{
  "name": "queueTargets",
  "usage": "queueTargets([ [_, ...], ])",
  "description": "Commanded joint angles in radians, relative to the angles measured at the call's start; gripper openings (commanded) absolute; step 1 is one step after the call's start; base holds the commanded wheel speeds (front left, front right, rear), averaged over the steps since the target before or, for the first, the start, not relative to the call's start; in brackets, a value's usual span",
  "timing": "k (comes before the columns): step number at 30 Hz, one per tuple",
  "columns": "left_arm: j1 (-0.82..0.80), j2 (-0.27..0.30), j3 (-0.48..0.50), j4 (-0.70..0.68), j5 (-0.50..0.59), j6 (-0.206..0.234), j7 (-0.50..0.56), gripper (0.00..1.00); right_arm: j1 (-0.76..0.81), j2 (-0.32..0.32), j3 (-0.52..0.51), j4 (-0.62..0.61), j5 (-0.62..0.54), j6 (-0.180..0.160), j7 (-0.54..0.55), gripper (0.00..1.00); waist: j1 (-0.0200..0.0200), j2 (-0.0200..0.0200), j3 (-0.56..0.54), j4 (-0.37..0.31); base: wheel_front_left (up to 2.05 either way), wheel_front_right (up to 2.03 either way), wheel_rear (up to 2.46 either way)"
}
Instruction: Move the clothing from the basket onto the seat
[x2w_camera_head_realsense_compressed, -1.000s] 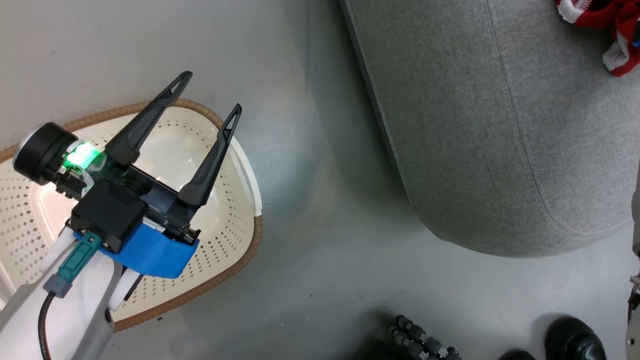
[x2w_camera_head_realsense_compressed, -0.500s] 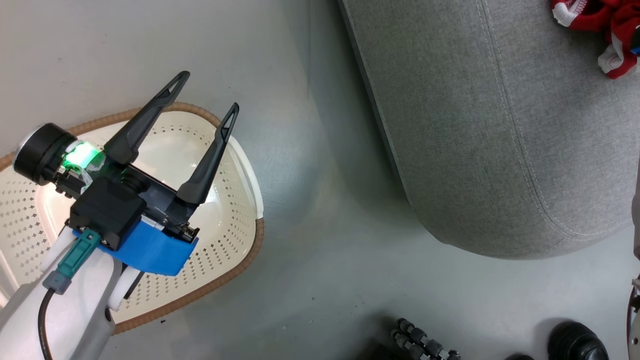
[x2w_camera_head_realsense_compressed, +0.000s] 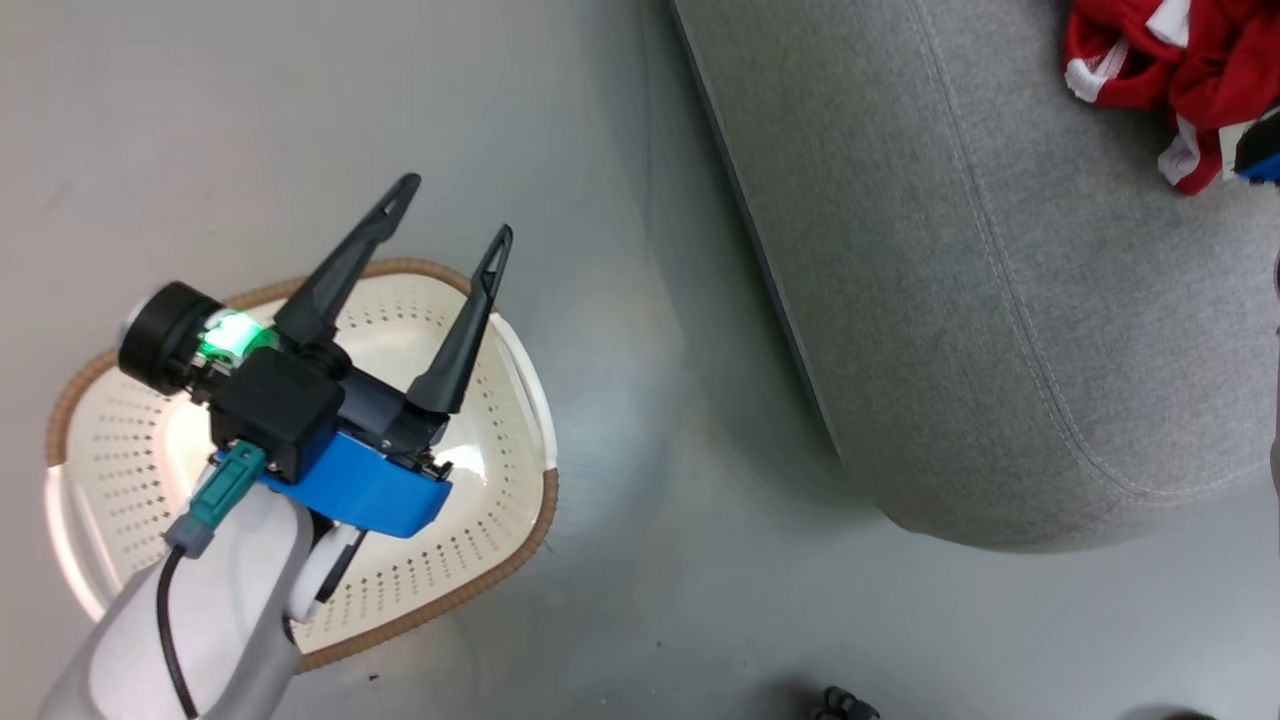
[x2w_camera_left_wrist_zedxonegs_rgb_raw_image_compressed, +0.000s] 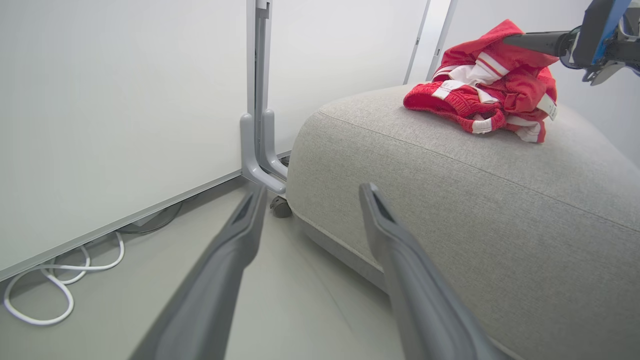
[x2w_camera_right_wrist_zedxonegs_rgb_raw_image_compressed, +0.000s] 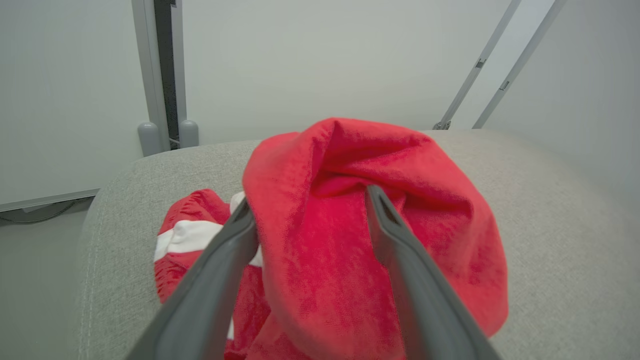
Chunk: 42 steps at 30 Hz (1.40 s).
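The two red garments with white panels (x2w_camera_left_wrist_zedxonegs_rgb_raw_image_compressed: 490, 95) lie bunched together on top of the grey sofa (x2w_camera_head_realsense_compressed: 1000, 300), at the head view's upper right (x2w_camera_head_realsense_compressed: 1150, 60). My right gripper (x2w_camera_right_wrist_zedxonegs_rgb_raw_image_compressed: 309, 201) is open at the pile, a fold of red fabric (x2w_camera_right_wrist_zedxonegs_rgb_raw_image_compressed: 350, 240) bulging up between its fingers; the left wrist view shows it from the side (x2w_camera_left_wrist_zedxonegs_rgb_raw_image_compressed: 510, 40). My left gripper (x2w_camera_head_realsense_compressed: 452, 210) hovers open above the cream perforated basket (x2w_camera_head_realsense_compressed: 480, 560), nothing between its fingers. What shows of the basket's bottom is bare white. In its own wrist view the left gripper (x2w_camera_left_wrist_zedxonegs_rgb_raw_image_compressed: 314, 191) points toward the sofa's end.
Grey floor separates the basket from the sofa. A white panel wall with a grey post foot (x2w_camera_left_wrist_zedxonegs_rgb_raw_image_compressed: 257, 150) stands behind the sofa's end, and a white cable (x2w_camera_left_wrist_zedxonegs_rgb_raw_image_compressed: 60, 280) loops on the floor beside it. A dark object (x2w_camera_head_realsense_compressed: 845, 705) sits at the head view's bottom edge.
The whole head picture has shifted, so the camera moved; more of the red pile and basket now shows. The left gripper keeps its open stance over the basket.
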<state>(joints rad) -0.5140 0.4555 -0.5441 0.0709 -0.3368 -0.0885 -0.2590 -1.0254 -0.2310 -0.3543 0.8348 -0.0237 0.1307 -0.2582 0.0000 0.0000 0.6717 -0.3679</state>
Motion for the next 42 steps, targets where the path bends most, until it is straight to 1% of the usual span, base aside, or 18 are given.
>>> queueTargets([
  [1, 0.008, -0.006, 0.000, 0.007, -0.005, 0.000, -0.005, 1.00, 0.018, -0.004, 0.006, -0.004, -0.001, 0.000, -0.005, 1.00, 0.0000, 0.0000, -0.042, 0.027, 0.00, 0.00, 0.00],
  [3, 0.017, -0.031, 0.004, 0.033, -0.008, -0.004, -0.006, 1.00, 0.046, -0.014, 0.017, -0.014, 0.003, 0.000, -0.006, 1.00, 0.0000, 0.0000, -0.078, 0.042, 0.00, 0.00, 0.00],
  [9, 0.079, -0.114, 0.047, 0.090, -0.010, -0.012, -0.007, 1.00, 0.135, -0.016, 0.048, -0.035, 0.019, 0.000, 0.003, 1.00, 0.0000, 0.0000, -0.207, 0.082, 0.00, 0.00, 0.00],
  [16, 0.163, -0.203, 0.112, 0.178, -0.018, -0.031, -0.007, 1.00, 0.268, 0.016, 0.108, -0.106, -0.001, 0.000, 0.006, 1.00, 0.0000, 0.0000, -0.358, 0.128, 0.00, 0.00, 0.00],
  [19, 0.196, -0.231, 0.136, 0.207, -0.013, -0.035, -0.007, 1.00, 0.331, 0.028, 0.140, -0.140, 0.001, 0.000, 0.012, 1.00, 0.0000, 0.0000, -0.415, 0.149, 0.00, 0.00, 0.00],
  [22, 0.226, -0.254, 0.157, 0.229, -0.005, -0.040, -0.007, 1.00, 0.398, 0.048, 0.170, -0.186, 0.013, 0.000, 0.023, 1.00, 0.0000, 0.0000, -0.466, 0.174, 0.00, 0.00, 0.00],
  [23, 0.245, -0.267, 0.172, 0.240, -0.005, -0.042, -0.007, 1.00, 0.437, 0.052, 0.191, -0.225, 0.028, 0.000, 0.037, 1.00, 0.0000, 0.0000, -0.493, 0.190, 0.00, 0.00, 0.00],
  [28, 0.282, -0.287, 0.197, 0.270, 0.001, -0.044, -0.007, 1.00, 0.539, 0.055, 0.218, -0.338, 0.045, 0.000, 0.073, 1.00, 0.0000, 0.0000, -0.542, 0.238, 0.00, 0.00, 0.00],
  [32, 0.310, -0.300, 0.214, 0.284, -0.007, -0.045, -0.007, 1.00, 0.631, 0.072, 0.225, -0.435, 0.047, 0.000, 0.099, 1.00, 0.0000, 0.0000, -0.580, 0.282, 0.00, 0.00, 0.00],
  [37, 0.336, -0.310, 0.249, 0.292, -0.009, -0.045, -0.007, 1.00, 0.739, 0.108, 0.224, -0.545, 0.043, 0.000, 0.120, 1.00, 0.0000, 0.0000, -0.609, 0.335, 0.00, 0.00, 0.00],
  [42, 0.357, -0.310, 0.286, 0.292, -0.008, -0.045, -0.007, 1.00, 0.830, 0.145, 0.228, -0.613, 0.055, 0.000, 0.128, 1.00, 0.0000, 0.0000, -0.634, 0.386, 0.00, 0.00, 0.00],
])
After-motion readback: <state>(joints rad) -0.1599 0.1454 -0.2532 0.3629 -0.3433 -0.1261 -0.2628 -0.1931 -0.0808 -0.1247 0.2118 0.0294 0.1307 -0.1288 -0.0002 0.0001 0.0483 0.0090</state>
